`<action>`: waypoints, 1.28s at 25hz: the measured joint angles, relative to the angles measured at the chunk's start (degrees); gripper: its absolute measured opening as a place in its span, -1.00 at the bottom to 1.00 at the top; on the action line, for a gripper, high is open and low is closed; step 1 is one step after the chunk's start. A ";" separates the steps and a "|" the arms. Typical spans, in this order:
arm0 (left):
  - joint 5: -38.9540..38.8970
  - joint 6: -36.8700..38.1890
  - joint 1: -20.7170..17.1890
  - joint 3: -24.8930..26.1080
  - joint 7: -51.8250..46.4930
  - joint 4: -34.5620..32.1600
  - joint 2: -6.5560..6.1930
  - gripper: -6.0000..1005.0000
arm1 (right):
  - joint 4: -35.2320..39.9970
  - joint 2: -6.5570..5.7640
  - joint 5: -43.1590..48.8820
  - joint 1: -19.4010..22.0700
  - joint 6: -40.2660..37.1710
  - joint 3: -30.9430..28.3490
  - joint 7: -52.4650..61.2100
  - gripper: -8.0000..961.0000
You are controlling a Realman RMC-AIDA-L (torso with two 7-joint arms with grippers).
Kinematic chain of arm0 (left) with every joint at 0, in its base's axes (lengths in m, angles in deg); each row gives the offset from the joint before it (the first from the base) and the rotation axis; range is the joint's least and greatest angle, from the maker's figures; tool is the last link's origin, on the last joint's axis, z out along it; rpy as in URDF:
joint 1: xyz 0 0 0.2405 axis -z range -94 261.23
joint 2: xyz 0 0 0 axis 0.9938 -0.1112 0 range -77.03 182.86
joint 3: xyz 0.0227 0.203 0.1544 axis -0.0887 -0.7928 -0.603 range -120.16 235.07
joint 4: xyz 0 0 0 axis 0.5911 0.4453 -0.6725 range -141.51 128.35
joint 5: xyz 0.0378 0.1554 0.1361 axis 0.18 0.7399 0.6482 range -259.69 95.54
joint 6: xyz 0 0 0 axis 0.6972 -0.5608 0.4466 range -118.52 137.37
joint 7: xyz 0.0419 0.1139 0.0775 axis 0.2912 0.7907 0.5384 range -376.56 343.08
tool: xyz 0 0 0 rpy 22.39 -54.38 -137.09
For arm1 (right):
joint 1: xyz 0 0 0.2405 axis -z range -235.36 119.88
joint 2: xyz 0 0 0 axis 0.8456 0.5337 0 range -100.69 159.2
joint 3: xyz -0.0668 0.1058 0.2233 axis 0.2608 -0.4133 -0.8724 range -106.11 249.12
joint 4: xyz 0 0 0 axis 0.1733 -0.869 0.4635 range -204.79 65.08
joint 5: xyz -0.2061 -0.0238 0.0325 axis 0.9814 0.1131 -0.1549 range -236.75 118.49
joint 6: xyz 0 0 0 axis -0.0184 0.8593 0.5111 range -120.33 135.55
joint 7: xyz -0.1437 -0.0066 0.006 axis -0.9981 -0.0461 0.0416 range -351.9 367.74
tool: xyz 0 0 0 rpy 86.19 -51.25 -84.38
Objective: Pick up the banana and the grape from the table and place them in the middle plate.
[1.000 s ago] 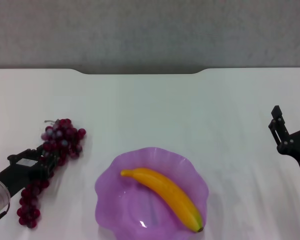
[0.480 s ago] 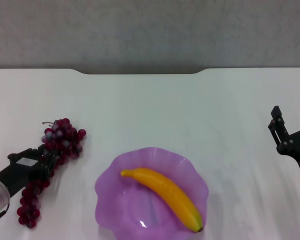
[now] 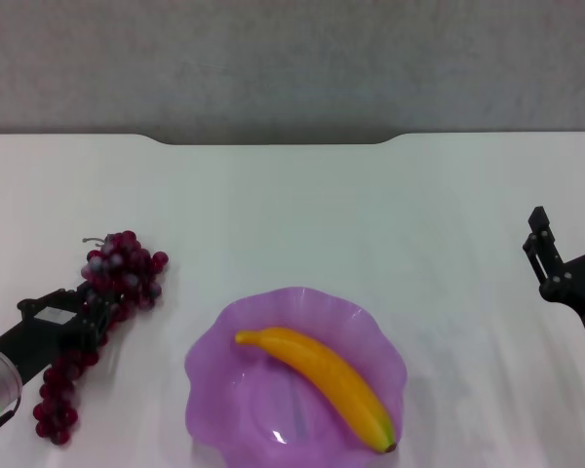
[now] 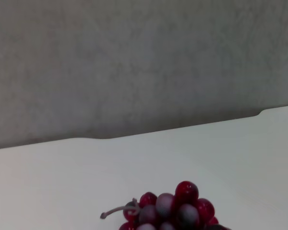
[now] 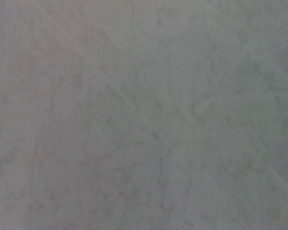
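White table (image 3: 302, 205): left pincer (image 3: 90, 310) pinching the grape (image 3: 117, 268) (stem clearest at the wrist), right pincer (image 3: 565, 234) spread.

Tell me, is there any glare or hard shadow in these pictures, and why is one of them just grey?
Head view: soft, even light, only faint shadows beside the grape and the middle plate, which shows a small bright glint. Left wrist view: the grape is cut off at the picture's edge. Right wrist view: only a mottled grey surface.
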 joint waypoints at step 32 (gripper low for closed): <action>-4.17 28.13 -2.74 -0.28 -2.68 0.16 -2.34 -0.48 | -0.78 0.00 0.00 -0.05 -0.83 0.11 0.00 0.29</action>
